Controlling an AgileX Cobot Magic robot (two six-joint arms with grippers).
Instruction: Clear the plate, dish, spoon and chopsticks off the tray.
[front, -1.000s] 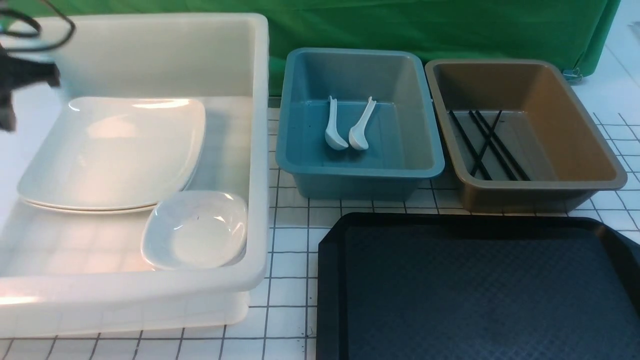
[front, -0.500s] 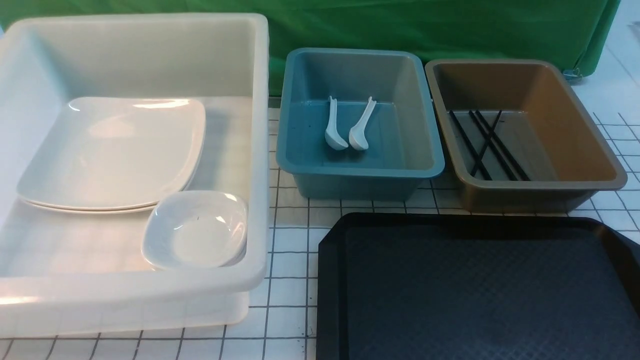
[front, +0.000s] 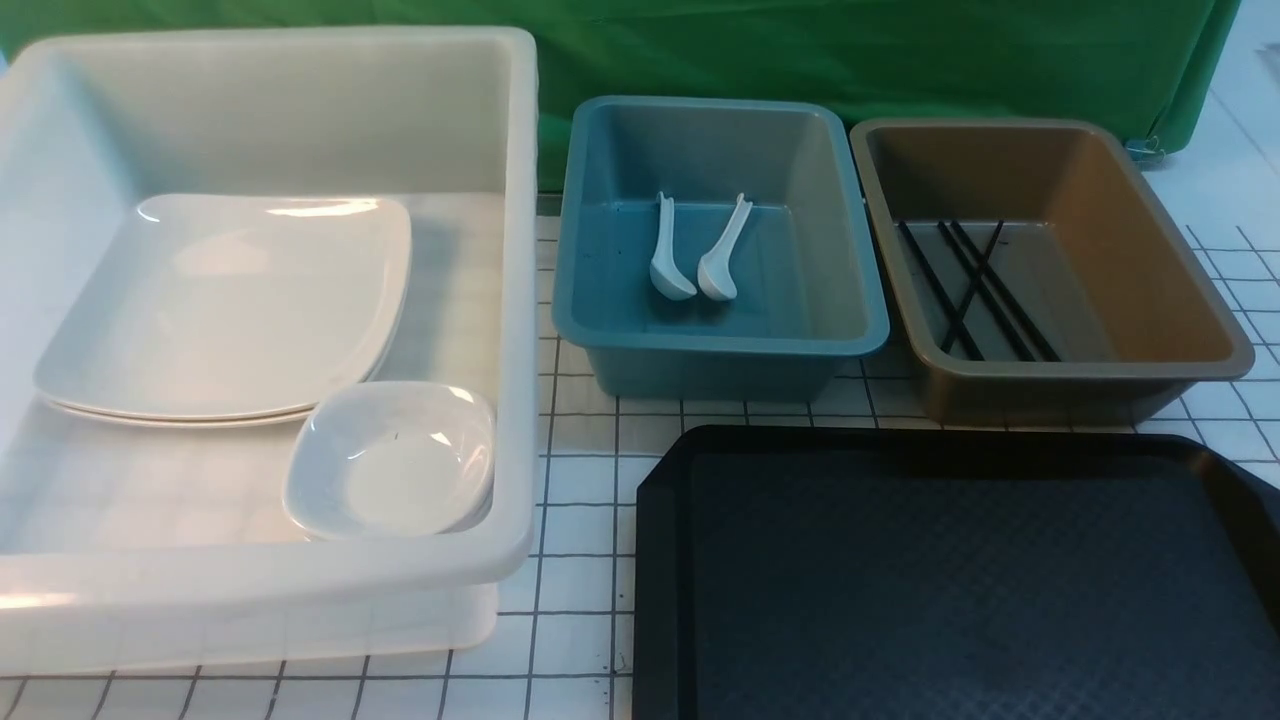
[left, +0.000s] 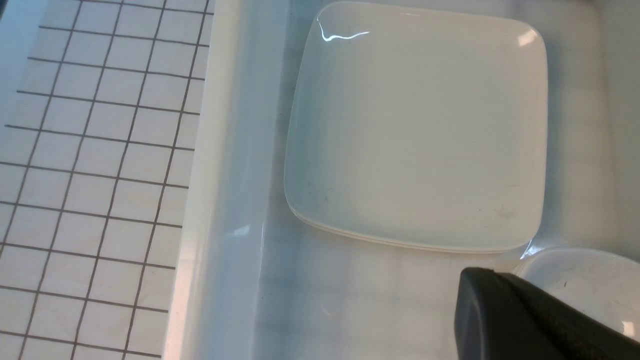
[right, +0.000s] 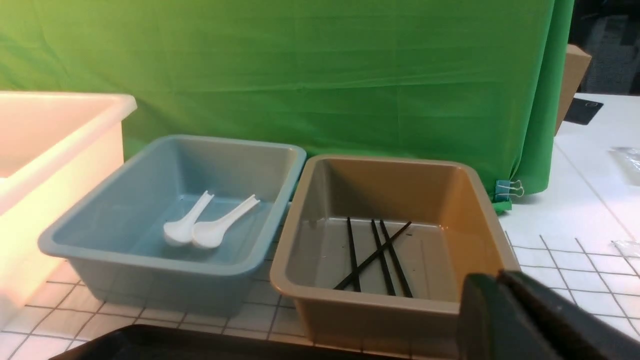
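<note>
Tray: bare as far as I can see it in the front view; nothing rests on the diamond-textured surface, though its near and right edges run out of frame.
Plate: lying flat in the white bin, stacked on another like it (two rims show at the near edge), well to the left of the tray.
Dish: in the same bin, just beside the plate's near-right corner.
Spoon: in the teal bin beside a second one, handles pointing away from me.
Chopsticks: in the brown bin, long axes running roughly front to back, one stick crossed over the others.
Left gripper: closed and empty, I judge, hanging over the white bin near the dish.
Right gripper: only a dark corner shows in its wrist view; I cannot tell how its jaws stand, and nothing appears held.
Relation that matters: the spoons and chopsticks lie beyond the tray, the plate and dish to its left, near the left hand; I judge no pick is left.
</note>
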